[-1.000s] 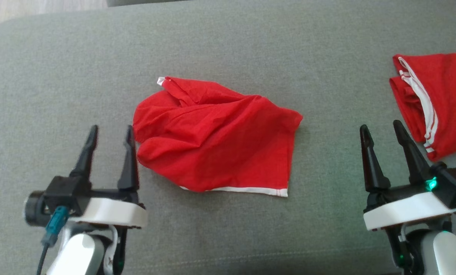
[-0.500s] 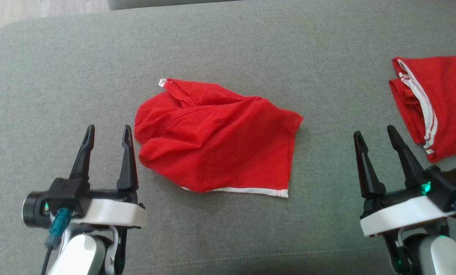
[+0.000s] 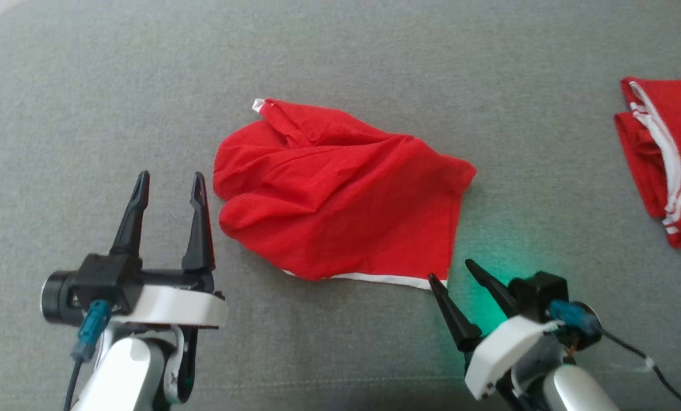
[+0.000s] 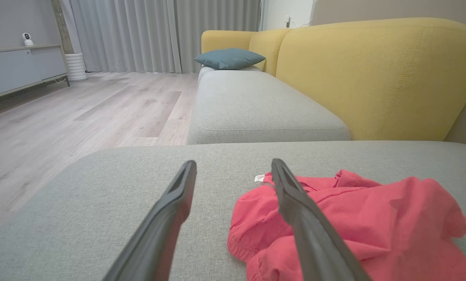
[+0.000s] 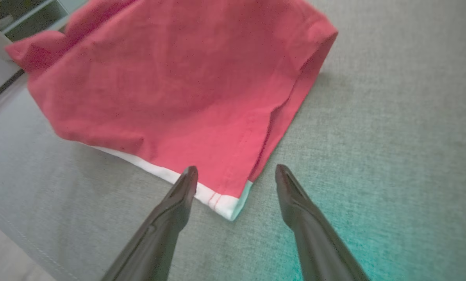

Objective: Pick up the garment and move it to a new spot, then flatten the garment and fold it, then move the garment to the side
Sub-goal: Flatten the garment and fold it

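A crumpled red garment [image 3: 340, 194] with a white hem along its near edge lies in the middle of the grey cushion [image 3: 374, 63]. My left gripper [image 3: 169, 182] stands open just left of the garment's bunched end, apart from it; in the left wrist view the garment [image 4: 373, 218] lies behind and right of the right finger. My right gripper [image 3: 451, 271] is open and tilted, its tips at the garment's near right corner. In the right wrist view the white-hemmed corner [image 5: 229, 205] sits between the two fingers of that gripper [image 5: 236, 171].
Another red garment with white stripes [image 3: 665, 160] lies folded at the right edge of the cushion. The left wrist view shows a second grey seat [image 4: 256, 105], a yellow sofa back [image 4: 373, 74], a blue pillow [image 4: 229, 57] and wooden floor [image 4: 61, 125] at left.
My right gripper has swung left and down to the garment's near right corner and tilted. The left gripper has hardly moved. The head camera has shifted, sliding the scene rightward.
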Motion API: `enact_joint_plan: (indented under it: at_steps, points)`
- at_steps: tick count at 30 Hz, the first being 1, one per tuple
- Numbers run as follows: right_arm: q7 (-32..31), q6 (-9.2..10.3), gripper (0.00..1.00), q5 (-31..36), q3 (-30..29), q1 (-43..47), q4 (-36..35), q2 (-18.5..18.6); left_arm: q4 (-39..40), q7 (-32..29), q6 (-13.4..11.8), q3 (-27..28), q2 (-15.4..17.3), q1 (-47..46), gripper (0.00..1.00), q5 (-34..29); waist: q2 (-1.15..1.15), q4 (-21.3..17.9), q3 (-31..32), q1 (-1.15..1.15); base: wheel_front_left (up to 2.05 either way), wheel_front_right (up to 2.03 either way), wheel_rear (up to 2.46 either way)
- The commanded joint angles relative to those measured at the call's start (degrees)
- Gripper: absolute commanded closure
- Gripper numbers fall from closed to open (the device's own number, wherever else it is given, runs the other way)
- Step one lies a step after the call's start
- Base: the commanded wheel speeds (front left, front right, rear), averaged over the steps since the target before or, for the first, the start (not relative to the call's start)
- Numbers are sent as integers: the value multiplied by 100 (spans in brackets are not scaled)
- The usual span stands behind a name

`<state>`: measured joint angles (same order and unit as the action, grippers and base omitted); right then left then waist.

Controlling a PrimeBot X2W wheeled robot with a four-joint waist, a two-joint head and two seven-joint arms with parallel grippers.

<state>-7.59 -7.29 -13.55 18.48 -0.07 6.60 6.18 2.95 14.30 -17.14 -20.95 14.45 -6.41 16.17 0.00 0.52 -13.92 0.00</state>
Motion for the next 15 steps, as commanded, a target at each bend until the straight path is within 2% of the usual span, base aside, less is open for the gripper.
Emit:
enact_joint_plan:
  at_steps: [1, 6, 7, 8, 9, 12, 15]
  points:
    - [35, -20, 0, 7, 164, -361, 108, 20, 149, 69, 35, 286, 21, -282, 0, -91, 0, 72, -77, 0, 0, 0, 0]
    - [106, -20, 2, -79, 318, -752, 992, -102, 110, 69, 136, 341, -114, -327, 0, -159, 0, 157, -149, 0, 0, 0, 0]
    - [88, -20, 31, -118, 352, -794, 1096, -114, 105, 69, 149, 353, -134, -327, 0, -171, 0, 163, -154, 0, 0, 0, 0]
    - [51, -20, 80, -165, 408, -828, 1190, -122, 104, 69, 162, 368, -151, -324, 0, -183, 0, 166, -158, 0, 0, 0, 0]
    - [20, -20, 100, -217, 458, -862, 1266, -128, 103, 69, 174, 383, -167, -318, 0, -195, 0, 168, -163, 0, 0, 0, 0]
    - [199, -20, 100, -350, 564, -970, 1226, -126, 98, 70, 214, 437, -213, -303, 0, -223, 0, 164, -172, 0, 0, 0, 0]
    - [456, -20, 100, -433, 569, -1038, 872, -75, 95, 70, 245, 493, -249, -277, 0, -258, 0, 140, -170, 0, 0, 0, 0]
